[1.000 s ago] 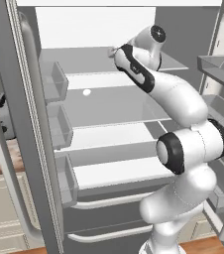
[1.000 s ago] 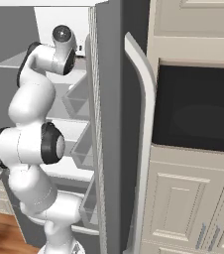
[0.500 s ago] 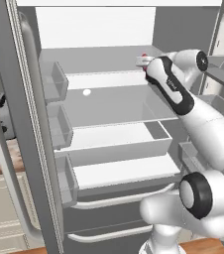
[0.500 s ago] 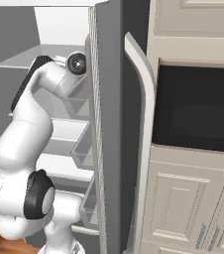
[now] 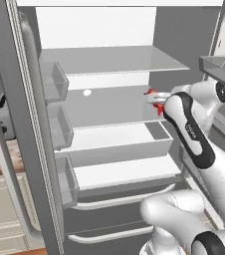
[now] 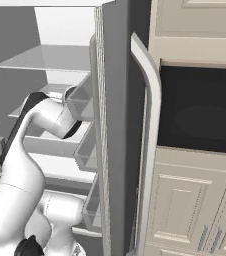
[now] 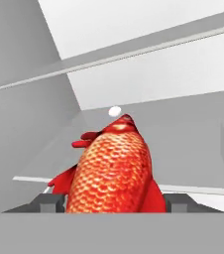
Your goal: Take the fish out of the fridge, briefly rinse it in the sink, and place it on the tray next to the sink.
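Left base view: fish [image 5: 153, 98] red at center-right, at the gripper [image 5: 157, 101], over the fridge [image 5: 109, 107] shelf | right base view: arm reaches into fridge, center-left | hand view: fingers [image 7: 48, 202] clamp fish lower center | step: fetching from fridge | next: withdraw clear of shelves, head for sink.

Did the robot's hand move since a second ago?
Yes. In the left base view the hand, with the fish, went down from near the top shelf to just over the glass shelf below.
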